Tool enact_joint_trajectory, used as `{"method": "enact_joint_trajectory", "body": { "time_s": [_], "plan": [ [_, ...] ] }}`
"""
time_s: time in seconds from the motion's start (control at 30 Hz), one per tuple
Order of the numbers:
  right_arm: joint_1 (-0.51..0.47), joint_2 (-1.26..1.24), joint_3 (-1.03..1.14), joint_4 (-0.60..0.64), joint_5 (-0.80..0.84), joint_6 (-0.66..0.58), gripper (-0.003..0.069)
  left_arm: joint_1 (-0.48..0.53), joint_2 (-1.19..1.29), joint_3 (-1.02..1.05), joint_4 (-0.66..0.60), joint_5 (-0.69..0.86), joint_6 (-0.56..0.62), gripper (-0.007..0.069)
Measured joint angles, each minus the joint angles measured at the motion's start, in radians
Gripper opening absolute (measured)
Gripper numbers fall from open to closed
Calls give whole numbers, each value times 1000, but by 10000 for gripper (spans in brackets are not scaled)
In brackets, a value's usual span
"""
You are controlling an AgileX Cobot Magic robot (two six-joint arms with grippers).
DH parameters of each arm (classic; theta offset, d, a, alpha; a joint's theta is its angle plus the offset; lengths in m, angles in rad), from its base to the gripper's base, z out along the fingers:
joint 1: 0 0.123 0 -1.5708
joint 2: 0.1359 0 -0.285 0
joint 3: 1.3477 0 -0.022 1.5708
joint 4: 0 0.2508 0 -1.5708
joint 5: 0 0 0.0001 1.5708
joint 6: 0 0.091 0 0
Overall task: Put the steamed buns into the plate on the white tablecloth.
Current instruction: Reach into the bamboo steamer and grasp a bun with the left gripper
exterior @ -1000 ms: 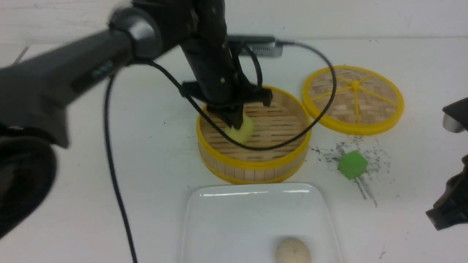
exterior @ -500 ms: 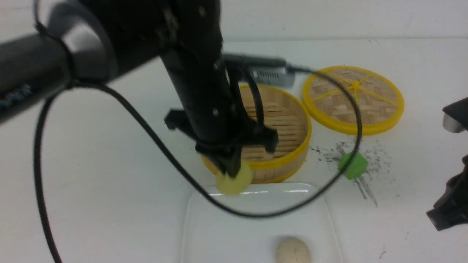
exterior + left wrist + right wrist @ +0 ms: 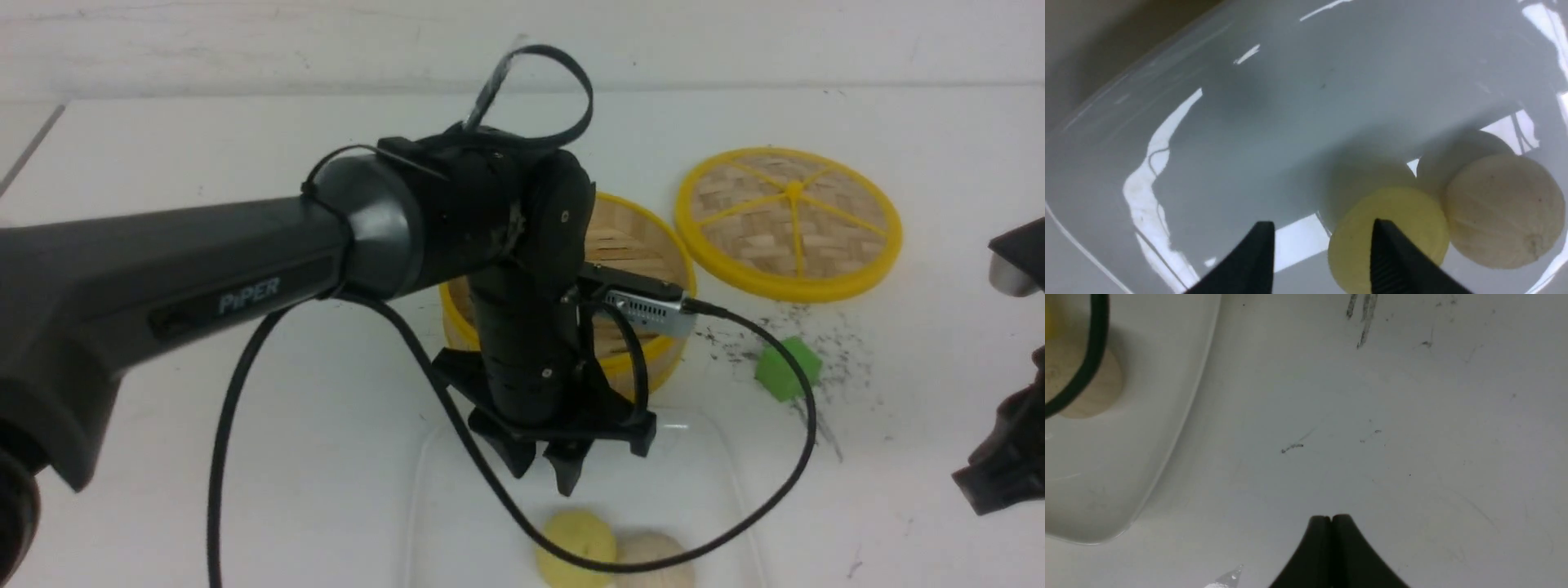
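Yellow bun [image 3: 578, 539] lying in plate [image 3: 702, 482], touching beige bun [image 3: 661, 557]; left gripper [image 3: 543, 474] just above, parted, grasping nothing; lift straight up, clear of both buns; right gripper [image 3: 1332, 524] clenched, empty, over white tablecloth [image 3: 1412, 416] beside plate.

My right tool [image 3: 1332, 519] hangs over the white tablecloth [image 3: 1392, 416], its two black fingers pressed flat together with nothing between them. To its left I see one rounded corner of the plate [image 3: 1106, 477]. An off-white bun [image 3: 1106, 390] sits in the plate close to the rim, and a black cable [image 3: 1098, 335] crosses over it. Dark scuff strokes [image 3: 1363, 318] mark the cloth farther off, and a small smudge [image 3: 1292, 447] lies nearer.
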Motion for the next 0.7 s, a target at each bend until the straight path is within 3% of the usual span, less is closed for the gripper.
{"method": "enact_joint_trajectory", "body": {
  "time_s": [0.1,0.3,0.5,0.7],
  "plan": [
    [0,0,0,-1,0,0,4,0,0,-92,87,21,-37,444],
    [0,0,0,-2,-2,0,10,48,87,-374,300,72,-201,489],
    [0,0,0,-1,-6,0,12,159,282,-622,311,74,-254,491],
    [0,0,0,0,-27,0,13,181,420,-727,326,72,-257,491]
  ]
}}
